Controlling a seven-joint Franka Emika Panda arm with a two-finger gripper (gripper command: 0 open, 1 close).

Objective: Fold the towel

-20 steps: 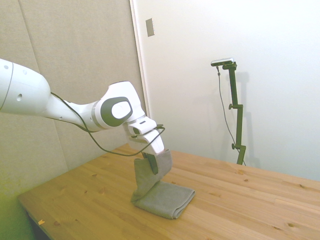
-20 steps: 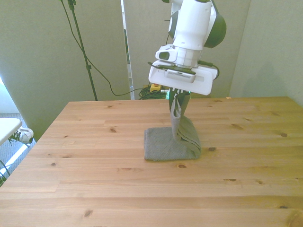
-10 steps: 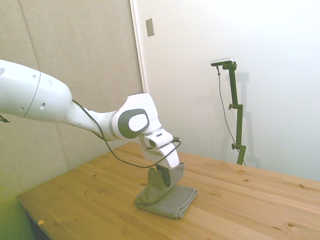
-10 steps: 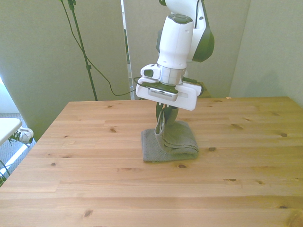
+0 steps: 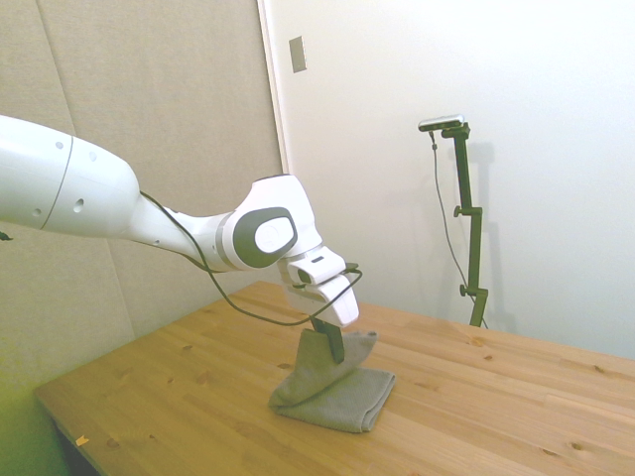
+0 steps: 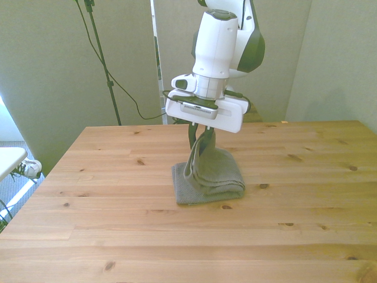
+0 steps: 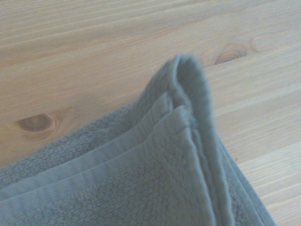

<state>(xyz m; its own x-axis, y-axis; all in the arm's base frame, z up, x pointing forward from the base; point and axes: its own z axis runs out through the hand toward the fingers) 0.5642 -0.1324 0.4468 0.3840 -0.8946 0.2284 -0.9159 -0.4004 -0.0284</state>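
The grey towel (image 6: 215, 177) lies in thick layers on the wooden table (image 6: 88, 206), near its middle. One edge of it is pulled up into a peak, and the rest stays flat. My gripper (image 6: 199, 135) hangs right above that peak and is shut on the raised edge. From the side, the towel (image 5: 337, 387) rises to the gripper (image 5: 332, 345) like a small tent. The wrist view shows the towel's stacked, rounded edges (image 7: 178, 155) from close by, over bare wood.
The table (image 5: 496, 397) reaches well beyond the towel on all sides. Its near edge in the side view runs along the lower left. A beige panel wall and hanging cables (image 6: 118, 82) stand behind the far edge.
The gripper has carried the raised towel edge toward the front view's left and lower, over the flat part. The tall hanging flap has sunk only slightly. The flat part has slid slightly left.
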